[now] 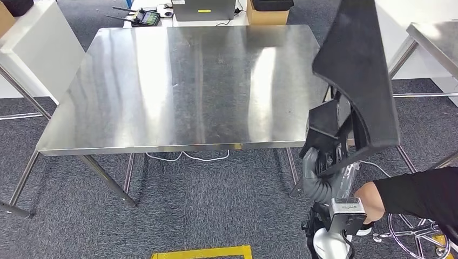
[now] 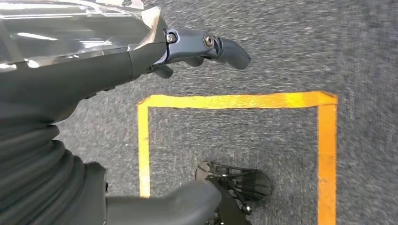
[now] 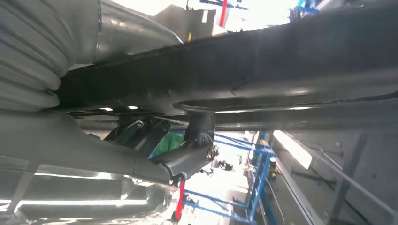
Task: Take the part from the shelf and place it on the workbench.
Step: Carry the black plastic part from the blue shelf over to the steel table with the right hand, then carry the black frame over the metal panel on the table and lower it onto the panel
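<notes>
Low at the right of the head view, the right robot hand [image 1: 322, 162] grips a large black part [image 1: 359, 70], its fingers mostly hidden behind the panel, whose top runs out of frame. A person's bare knee shows beside the robot's wrist. Over carpet, the left robot hand [image 2: 187, 56] holds nothing, fingers apart. Beyond lies the steel worktop [image 1: 183, 86].
</notes>
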